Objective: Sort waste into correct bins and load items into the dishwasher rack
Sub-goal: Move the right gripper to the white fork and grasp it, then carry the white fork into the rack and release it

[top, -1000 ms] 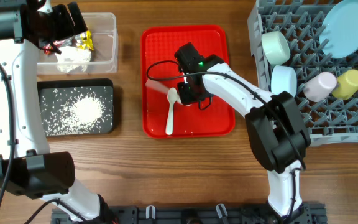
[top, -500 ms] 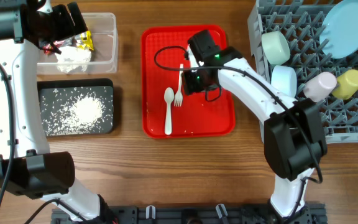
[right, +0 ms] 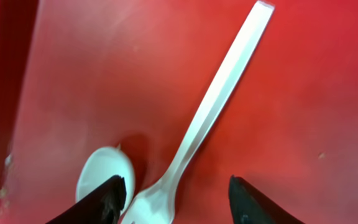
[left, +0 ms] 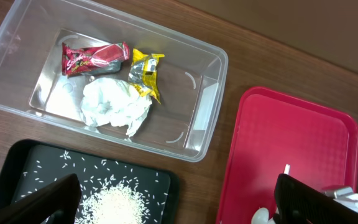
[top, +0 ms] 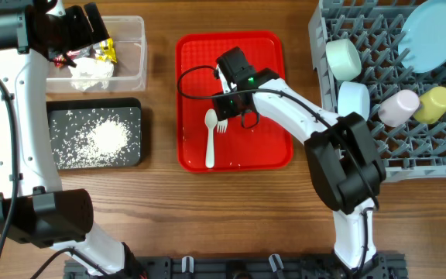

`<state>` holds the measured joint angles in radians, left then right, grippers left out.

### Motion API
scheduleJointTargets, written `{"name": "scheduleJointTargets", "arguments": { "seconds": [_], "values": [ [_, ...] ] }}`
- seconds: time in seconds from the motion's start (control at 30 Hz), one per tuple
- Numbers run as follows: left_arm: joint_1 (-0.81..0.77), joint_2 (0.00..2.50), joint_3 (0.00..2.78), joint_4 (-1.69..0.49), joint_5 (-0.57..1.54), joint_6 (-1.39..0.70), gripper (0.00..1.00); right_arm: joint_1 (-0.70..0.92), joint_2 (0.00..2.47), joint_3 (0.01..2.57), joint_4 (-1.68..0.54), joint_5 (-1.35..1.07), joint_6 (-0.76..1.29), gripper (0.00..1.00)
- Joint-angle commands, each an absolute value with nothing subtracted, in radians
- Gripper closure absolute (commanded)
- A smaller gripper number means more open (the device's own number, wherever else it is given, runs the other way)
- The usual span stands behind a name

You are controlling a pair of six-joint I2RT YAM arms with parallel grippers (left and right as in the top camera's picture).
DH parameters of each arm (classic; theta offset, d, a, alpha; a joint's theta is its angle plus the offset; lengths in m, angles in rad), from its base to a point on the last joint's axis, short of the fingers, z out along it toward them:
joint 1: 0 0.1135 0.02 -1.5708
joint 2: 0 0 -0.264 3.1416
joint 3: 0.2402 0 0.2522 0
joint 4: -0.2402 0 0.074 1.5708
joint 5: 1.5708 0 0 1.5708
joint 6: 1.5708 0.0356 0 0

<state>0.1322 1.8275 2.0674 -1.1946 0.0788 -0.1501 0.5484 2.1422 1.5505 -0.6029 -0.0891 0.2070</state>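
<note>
- Step in hand: fetching the white fork for the dishwasher rack.
- Right gripper, jaws apart, straddles the fork's head; white spoon lies just beside.
- Next: lower, then pinch the fork only.
- Left gripper gapes, idle.

Your wooden table carries four things. The flat red tray lies directly beneath the right gripper, near the middle of the table. Well off to that gripper's right, the grey dishwasher rack sits at the table's edge, running out of view. The clear tub lies under the left gripper. The black tray lies just behind that gripper, toward the arm's base and close beside the tub. Bare wood separates both from the red tray.
</note>
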Motion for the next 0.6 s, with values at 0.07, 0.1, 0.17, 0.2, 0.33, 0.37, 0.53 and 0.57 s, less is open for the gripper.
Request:
{"name": "scheduleJointTargets", "arguments": {
  "seconds": [0.07, 0.1, 0.17, 0.2, 0.33, 0.37, 0.53, 0.57],
  "values": [
    [0.138, 1.835, 2.061, -1.194, 0.077, -0.134, 0.0, 0.55, 2.22, 1.545, -0.566, 0.016, 0.212, 0.57],
    [0.138, 1.835, 2.061, -1.194, 0.077, -0.134, 0.0, 0.55, 2.23, 1.545, -0.564, 0.027, 0.212, 0.57],
    [0.138, 1.835, 2.061, -1.194, 0.077, -0.134, 0.0, 0.551, 2.253, 1.545, -0.562, 0.046, 0.21, 0.59],
    [0.138, 1.835, 2.061, -1.194, 0.077, -0.134, 0.0, 0.553, 2.263, 1.545, -0.564, 0.049, 0.207, 0.59],
    [0.138, 1.835, 2.061, -1.194, 0.077, -0.134, 0.0, 0.569, 2.278, 1.545, -0.63, 0.121, 0.212, 0.59],
    [0.138, 1.835, 2.061, -1.194, 0.077, -0.134, 0.0, 0.57, 2.278, 1.545, -0.697, 0.152, 0.243, 0.6],
    [0.138, 1.835, 2.061, -1.194, 0.077, -0.134, 0.0, 0.548, 2.274, 1.545, -0.867, 0.156, 0.344, 0.87],
    [0.138, 1.835, 2.061, -1.194, 0.077, -0.134, 0.0, 0.545, 2.273, 1.546, -0.879, 0.147, 0.344, 0.93]
  ]
}}
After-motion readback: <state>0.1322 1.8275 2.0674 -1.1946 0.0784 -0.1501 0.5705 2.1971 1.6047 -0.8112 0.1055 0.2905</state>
